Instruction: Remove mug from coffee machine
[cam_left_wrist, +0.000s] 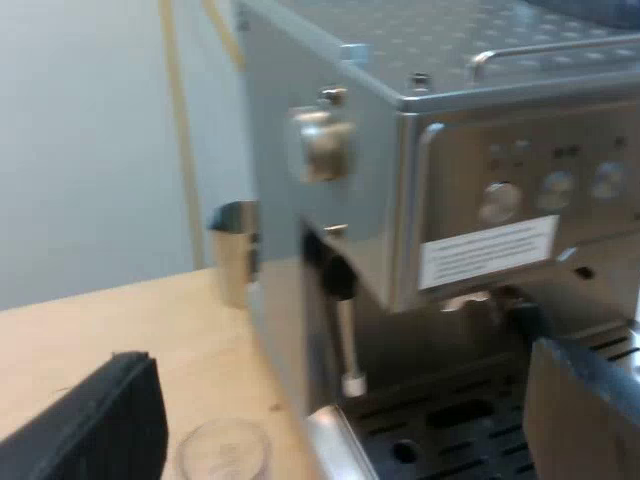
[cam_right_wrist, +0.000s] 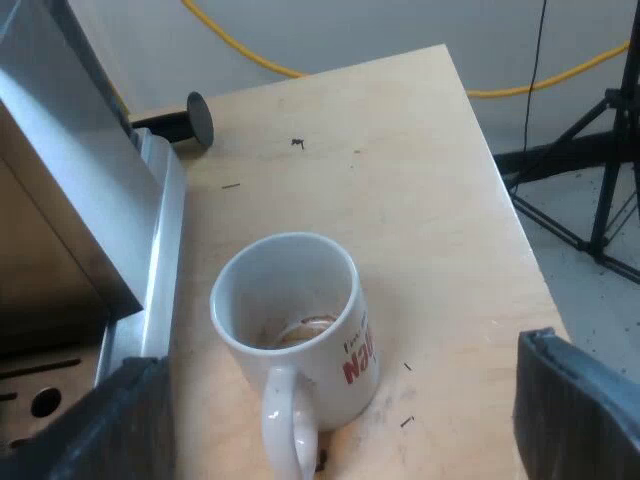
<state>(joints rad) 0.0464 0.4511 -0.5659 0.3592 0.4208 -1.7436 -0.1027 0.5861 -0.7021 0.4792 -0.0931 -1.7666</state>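
Note:
A white mug (cam_right_wrist: 300, 320) with red lettering stands upright on the wooden table (cam_right_wrist: 420, 200), just beside the espresso machine's drip tray (cam_right_wrist: 150, 300). Its handle points toward my right gripper (cam_right_wrist: 345, 425), which is open, one finger on each side of the mug and touching nothing. A brown residue lies in the mug's bottom. My left gripper (cam_left_wrist: 340, 430) is open at the espresso machine (cam_left_wrist: 430, 150), near the drip tray grille (cam_left_wrist: 440, 430) and the steam wand (cam_left_wrist: 347, 340), with nothing between its fingers.
A metal jug (cam_left_wrist: 233, 250) stands on the table behind the machine's side. A clear measuring glass (cam_left_wrist: 224, 450) sits by my left finger. A dark round-ended tool (cam_right_wrist: 195, 120) lies near the machine. The table edge (cam_right_wrist: 500, 190) drops off past the mug, with tripod legs (cam_right_wrist: 590, 160) on the floor.

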